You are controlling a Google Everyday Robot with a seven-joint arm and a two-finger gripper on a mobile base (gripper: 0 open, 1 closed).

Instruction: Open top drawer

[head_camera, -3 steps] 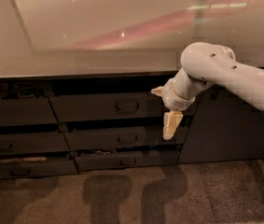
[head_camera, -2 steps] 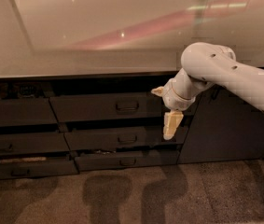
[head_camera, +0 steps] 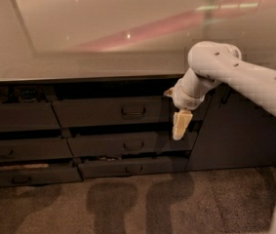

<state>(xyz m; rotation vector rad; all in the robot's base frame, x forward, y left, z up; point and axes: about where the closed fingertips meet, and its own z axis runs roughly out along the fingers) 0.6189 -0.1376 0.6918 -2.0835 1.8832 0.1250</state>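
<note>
The top drawer [head_camera: 98, 113] is the wide dark grey front in the middle column, just under the countertop. Its small loop handle [head_camera: 133, 111] sits at the centre of the front. A dark gap shows above the front, and I cannot tell how far out it stands. My gripper [head_camera: 181, 125] hangs pointing down at the drawer's right end, right of the handle and a little below it. The white arm [head_camera: 240, 77] reaches in from the right.
Two narrower drawers [head_camera: 128, 144] lie below the top one, the lowest [head_camera: 132, 167] sticking out a little. More drawers [head_camera: 15, 117] stack on the left. A tall grey door panel [head_camera: 240, 130] stands at the right. The pale countertop [head_camera: 103, 28] overhangs, with carpet [head_camera: 128, 204] below.
</note>
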